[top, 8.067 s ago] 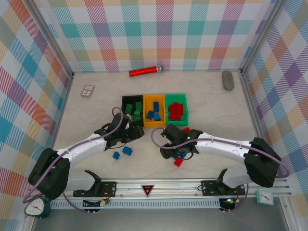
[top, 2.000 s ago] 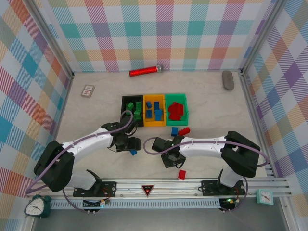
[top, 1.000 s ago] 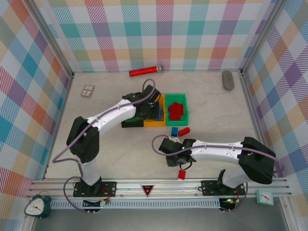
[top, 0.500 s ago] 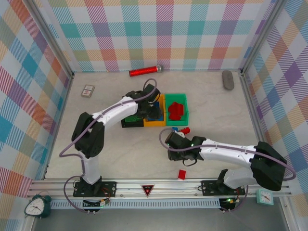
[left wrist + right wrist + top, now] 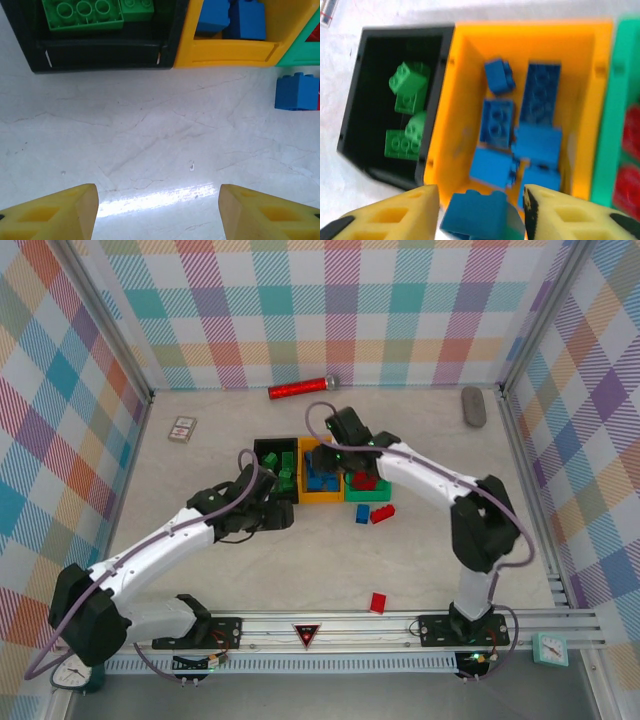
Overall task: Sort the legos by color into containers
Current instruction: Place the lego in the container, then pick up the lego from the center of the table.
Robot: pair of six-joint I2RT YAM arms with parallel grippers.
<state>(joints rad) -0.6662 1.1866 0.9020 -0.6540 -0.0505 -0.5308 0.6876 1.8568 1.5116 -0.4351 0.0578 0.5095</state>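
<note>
Three joined containers stand mid-table: black (image 5: 262, 448) with green legos (image 5: 407, 85), orange-yellow (image 5: 320, 497) with blue legos (image 5: 537, 142), green (image 5: 366, 495) with red ones (image 5: 632, 125). My right gripper (image 5: 332, 460) hovers over the orange-yellow bin's near wall (image 5: 455, 125). Its jaws stand slightly apart around a tilted blue brick (image 5: 480, 212), with slim gaps at the sides. My left gripper (image 5: 278, 512) is open and empty over bare table (image 5: 157, 200), just in front of the black bin (image 5: 100, 52). Loose legos lie on the table: blue (image 5: 362, 513), red (image 5: 382, 513) and another red (image 5: 378, 602).
A red glittery cylinder (image 5: 300, 389) lies at the back wall, a small card box (image 5: 182, 428) at the back left, a grey oblong object (image 5: 473, 406) at the back right. Checked walls close in three sides. The metal rail (image 5: 320, 625) runs along the near edge.
My left gripper has drawn back from over the bins to the table in front of the black bin. My right arm has swung from the near table up over the orange-yellow bin, its jaws parting.
</note>
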